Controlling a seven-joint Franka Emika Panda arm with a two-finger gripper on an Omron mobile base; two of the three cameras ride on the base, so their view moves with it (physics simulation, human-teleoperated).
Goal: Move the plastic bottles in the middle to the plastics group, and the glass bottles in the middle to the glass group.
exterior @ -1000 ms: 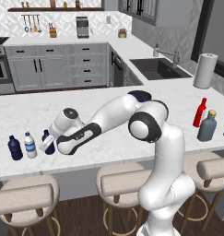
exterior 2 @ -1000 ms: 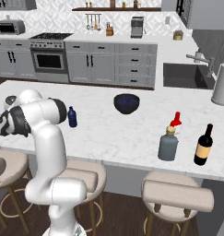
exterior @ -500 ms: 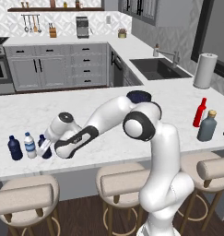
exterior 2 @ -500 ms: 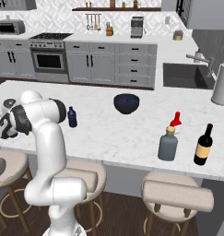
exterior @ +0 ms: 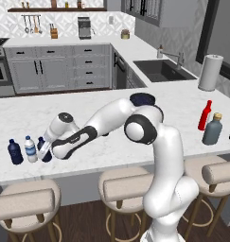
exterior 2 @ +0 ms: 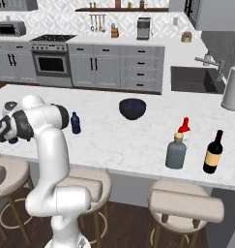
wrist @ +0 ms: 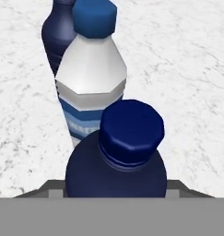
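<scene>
My gripper is shut on a dark navy plastic bottle, low over the counter at the left. In the hand view that bottle fills the space between the jaws. Just beyond it stands the plastics group: a clear bottle with a blue label and another navy bottle. A second navy plastic bottle stands mid-counter. The squat grey glass bottle stands at the right beside the slender red bottle and a dark bottle of the glass group.
A dark bowl sits on the counter's middle, behind the arm. Bar stools line the front edge. A paper towel roll and the sink lie at the back right.
The gripper has carried the navy bottle leftward and lower, closer to the clear bottle. The other bottles have not moved.
</scene>
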